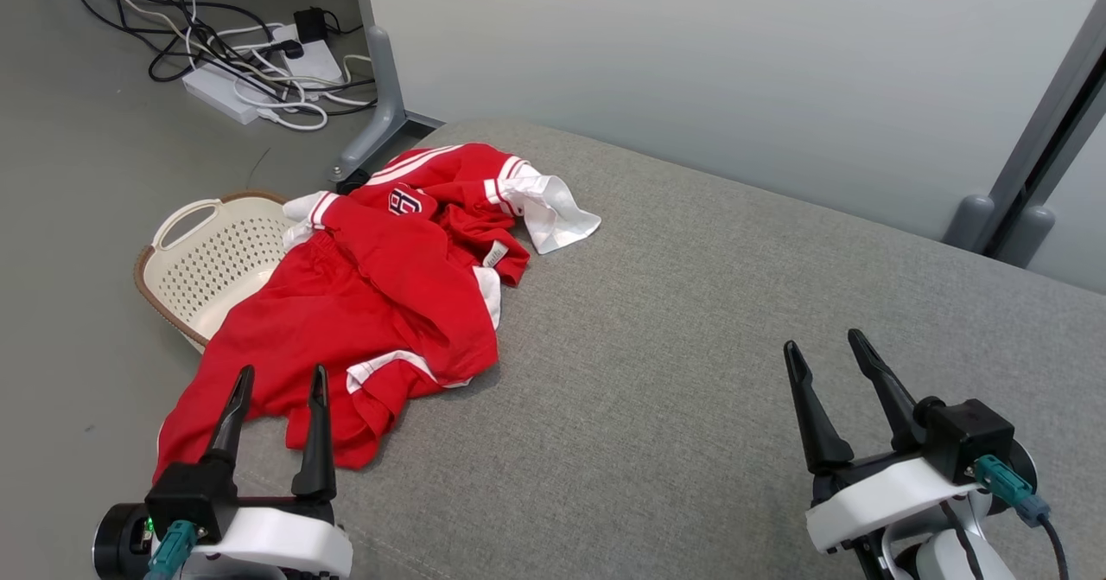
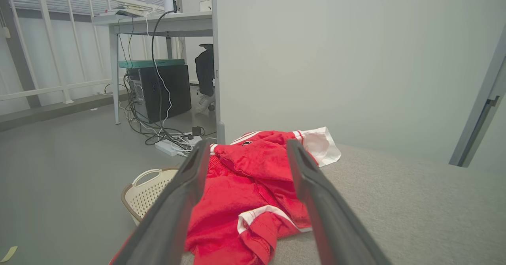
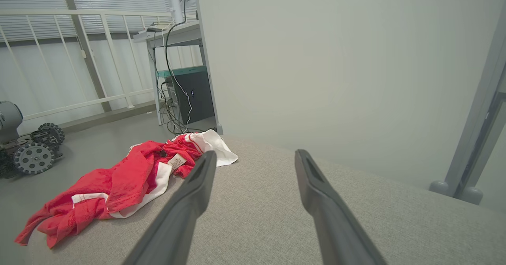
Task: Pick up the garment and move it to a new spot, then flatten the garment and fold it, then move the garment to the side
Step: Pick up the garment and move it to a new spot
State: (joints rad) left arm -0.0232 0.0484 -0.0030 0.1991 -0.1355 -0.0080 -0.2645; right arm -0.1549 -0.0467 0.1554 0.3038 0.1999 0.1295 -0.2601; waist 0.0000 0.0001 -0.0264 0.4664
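Grey woven upholstery is covering the broad padded surface (image 1: 691, 347) that is taking up most of the head view. A pale wall panel is running behind it, and white power strips with tangled cables (image 1: 251, 70) are sitting on the grey floor at the upper left. A crumpled red garment with white trim (image 1: 380, 303) is lying in a heap at the left edge of that surface, left of centre in the frame. Its lower part is drooping over the edge (beside a cream perforated plastic basket (image 1: 186, 217) standing on the floor).

The left end effector (image 1: 282, 371) is hovering at the lower left, fingers spread wide and holding nothing, tips pointing at the near hem of the cloth. The right end effector (image 1: 823, 340) is sitting at the lower right, likewise wide and empty, well apart from the garment over bare upholstery.

Judging by this, the task is only beginning. No grasp is being made yet, so the lift, the relocation, the flattening, the fold and the final shift aside are all remaining.
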